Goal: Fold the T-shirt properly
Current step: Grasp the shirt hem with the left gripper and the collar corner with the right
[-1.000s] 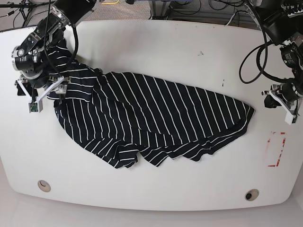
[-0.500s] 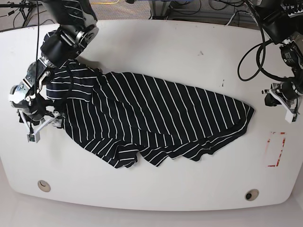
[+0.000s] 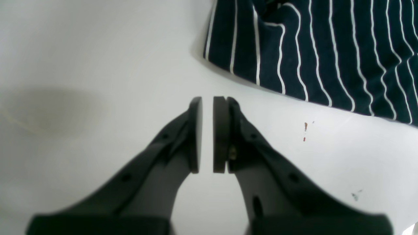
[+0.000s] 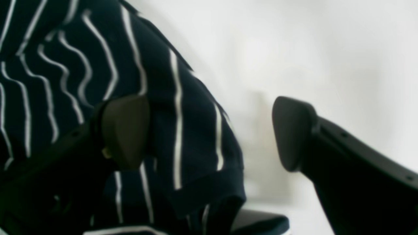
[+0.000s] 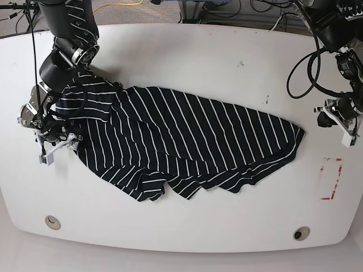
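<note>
White table, cables behind. T-shirt lies crumpled across the middle, unfolded. In the last second my right gripper has swung down from the upper sleeve to the shirt's outer edge; jaws spread wide, hem between them, nothing pinched yet. Left gripper nearly closed, empty, parked just beside the opposite edge. Judgement: grasp pending, fold not begun.
</note>
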`<state>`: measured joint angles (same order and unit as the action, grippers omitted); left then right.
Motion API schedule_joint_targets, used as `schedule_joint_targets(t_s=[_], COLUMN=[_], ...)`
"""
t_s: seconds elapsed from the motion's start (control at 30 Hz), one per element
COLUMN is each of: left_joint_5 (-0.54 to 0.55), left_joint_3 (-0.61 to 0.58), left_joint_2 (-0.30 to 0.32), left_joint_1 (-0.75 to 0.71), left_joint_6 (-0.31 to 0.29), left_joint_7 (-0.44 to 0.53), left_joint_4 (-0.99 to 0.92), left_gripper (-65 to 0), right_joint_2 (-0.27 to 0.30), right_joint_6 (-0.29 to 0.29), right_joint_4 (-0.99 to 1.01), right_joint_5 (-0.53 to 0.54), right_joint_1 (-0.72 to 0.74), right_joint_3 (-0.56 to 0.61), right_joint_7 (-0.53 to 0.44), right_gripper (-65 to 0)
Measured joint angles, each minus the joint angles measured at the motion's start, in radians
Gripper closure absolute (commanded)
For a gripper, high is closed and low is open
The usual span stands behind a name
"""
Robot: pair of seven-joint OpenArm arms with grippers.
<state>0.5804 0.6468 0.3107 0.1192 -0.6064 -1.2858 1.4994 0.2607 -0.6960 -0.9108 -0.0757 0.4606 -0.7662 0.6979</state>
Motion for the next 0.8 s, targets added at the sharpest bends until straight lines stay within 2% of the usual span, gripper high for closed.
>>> schedule_joint_targets(t_s=[0.37,0.43,0.53,0.6,0.73,0.8], left_joint_5=[0.000,-0.002,-0.005,-0.004,-0.003,-0.003], left_joint_3=[0.000,0.000,0.000,-0.002,-0.042,-0.053], left_joint_2=[-0.002,-0.002,-0.003,-0.002,0.002,-0.004], left_joint_1=[0.002,0.003,0.014,0.027,0.040,0.052], left_joint_6=[0.000,0.000,0.000,0.000,0.001,0.005], left_joint_7=[0.000,0.000,-0.001,0.000,0.004,0.002], left_joint_4=[0.000,0.000,0.000,0.000,0.000,0.000], left_gripper=[-4.4,-4.4,-4.6,-6.3,-19.4,-26.8], right_joint_2=[-0.041,-0.047,-0.051,-0.052,-0.050,-0.050], right_joint_6=[0.004,0.003,0.004,0.004,0.004,0.003], right_joint_4=[0.000,0.000,0.000,0.000,0.001,0.003], right_joint_5=[0.018,0.016,0.016,0.016,0.010,0.012], right_joint_1=[-0.032,-0.029,-0.029,-0.030,-0.032,-0.034], right_joint_3=[0.000,0.000,0.002,0.002,0.001,0.001], right_joint_7=[-0.077,-0.076,-0.074,-0.074,-0.064,-0.062], right_gripper=[-56.0,-54.2,-45.2,-34.4,-5.9,0.0])
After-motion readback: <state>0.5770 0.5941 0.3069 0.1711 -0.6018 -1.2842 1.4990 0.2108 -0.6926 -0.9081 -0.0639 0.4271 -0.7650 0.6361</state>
